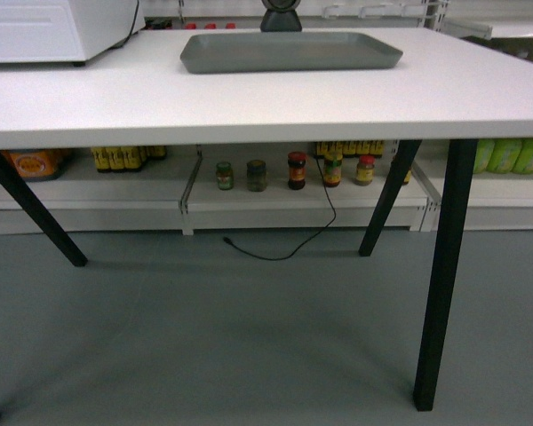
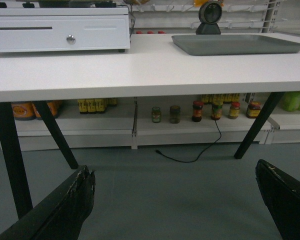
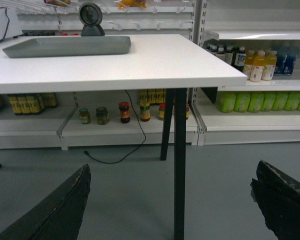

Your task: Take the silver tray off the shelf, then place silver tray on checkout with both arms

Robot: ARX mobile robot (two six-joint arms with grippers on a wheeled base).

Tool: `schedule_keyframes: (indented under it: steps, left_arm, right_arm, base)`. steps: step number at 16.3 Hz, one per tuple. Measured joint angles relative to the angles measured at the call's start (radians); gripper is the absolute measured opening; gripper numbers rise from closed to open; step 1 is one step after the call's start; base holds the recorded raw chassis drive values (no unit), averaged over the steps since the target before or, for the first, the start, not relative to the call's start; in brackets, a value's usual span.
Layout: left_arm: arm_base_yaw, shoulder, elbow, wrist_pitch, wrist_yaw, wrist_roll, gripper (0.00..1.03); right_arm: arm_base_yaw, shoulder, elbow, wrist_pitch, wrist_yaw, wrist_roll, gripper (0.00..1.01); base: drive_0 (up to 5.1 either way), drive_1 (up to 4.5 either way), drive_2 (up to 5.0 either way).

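Grey silver tray (image 1: 290,51) on checkout (image 1: 249,98); wrist views add open tools.

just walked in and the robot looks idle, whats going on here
Nothing is being handled right now. The silver tray lies flat on the white checkout, beside a white cash drawer and in front of a black scanner. Both arms are low, away from the table: the left pincer and right pincer hang open and empty above the floor.

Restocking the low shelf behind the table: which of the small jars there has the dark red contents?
The third jar from the left, just left of the hanging black cable. The two jars to its left look green, the three to its right yellowish.
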Motion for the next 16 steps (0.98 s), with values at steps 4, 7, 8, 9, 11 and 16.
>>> schedule_keyframes:
  steps: [4,7,8,9,11,16]
  left_arm:
    - [0.000,0.000,0.000,-0.001,-0.001,0.001,0.98]
    - [0.000,0.000,0.000,-0.002,-0.001,0.001,0.98]
    - [0.000,0.000,0.000,-0.002,-0.002,0.000,0.98]
    - [0.000,0.000,0.000,-0.002,-0.001,0.001,0.98]
    - [0.000,0.000,0.000,-0.006,-0.001,0.001,0.98]
    - [0.000,0.000,0.000,-0.004,-0.001,0.001,0.98]
  right_arm:
    - [0.000,0.000,0.000,0.000,0.000,0.000,0.98]
    - [0.000,0.000,0.000,0.000,0.000,0.000,0.98]
    - [0.000,0.000,0.000,0.000,-0.001,0.000,0.98]
    - [0.000,0.000,0.000,0.000,0.000,0.000,0.98]
    - [0.000,0.000,0.000,-0.004,0.000,0.000,0.98]
    - [0.000,0.000,0.000,-0.002,0.000,0.000,0.98]
  base:
    - [0.0,0.00,0.0]
    - [0.0,0.00,0.0]
    - [0.0,0.00,0.0]
    - [0.0,0.00,0.0]
    - [0.0,0.00,0.0]
    - [0.0,0.00,0.0]
